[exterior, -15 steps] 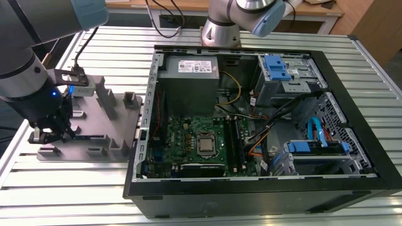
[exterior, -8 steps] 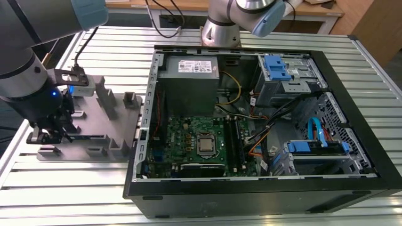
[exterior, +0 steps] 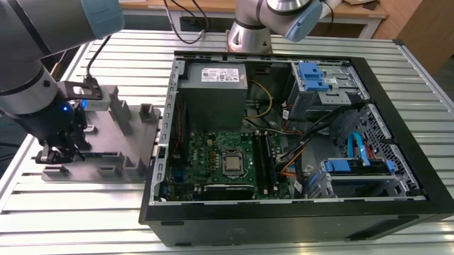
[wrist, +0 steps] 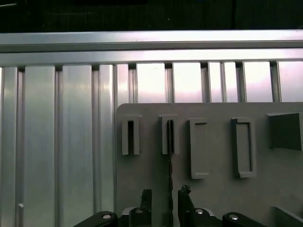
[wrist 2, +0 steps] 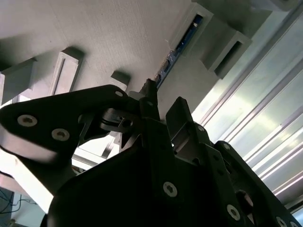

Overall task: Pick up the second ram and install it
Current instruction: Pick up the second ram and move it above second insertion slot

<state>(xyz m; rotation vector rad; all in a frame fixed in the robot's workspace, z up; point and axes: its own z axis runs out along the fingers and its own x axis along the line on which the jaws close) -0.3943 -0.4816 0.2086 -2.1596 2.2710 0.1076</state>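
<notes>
Second ram [wrist: 169, 165]: in the first wrist view it is seen edge-on as a thin dark line, standing on its long edge on the grey fixture plate [wrist: 142, 175]. Its far end sits in a slotted upright post. The hand [wrist: 164, 201] straddles the near end, one fingertip [wrist: 147, 198] on each side. The jaws are set narrow and parted. There looks to be a sliver of gap between each pad and the board, though the angle is poor for judging contact. Ribbed aluminium worktop [wrist: 71, 142] lies beyond the plate.

In the second wrist view, a low look along the hand [wrist 2: 163, 101]. The second ram [wrist 2: 182, 42] runs away from the fingertips [wrist 2: 150, 92] towards a slotted post. Its blue-green edge shows, and it stands upright on the fixture plate [wrist 2: 118, 38]. The two finger ends flank the near end of the stick. Bright worktop [wrist 2: 265, 94] slats lie alongside the plate.

In the exterior view, the arm [exterior: 35, 79] comes in from the exterior view's left. The hand [exterior: 60, 151] is down low over the near part of the fixture plate [exterior: 99, 122], among its posts. The plate lies on the worktop [exterior: 71, 212] just beside an open computer case [exterior: 397, 106], on the case's left in this view. The green motherboard [exterior: 212, 149] inside the case faces up, well apart from the hand. The base of another arm [exterior: 248, 32] stands behind the case.
</notes>
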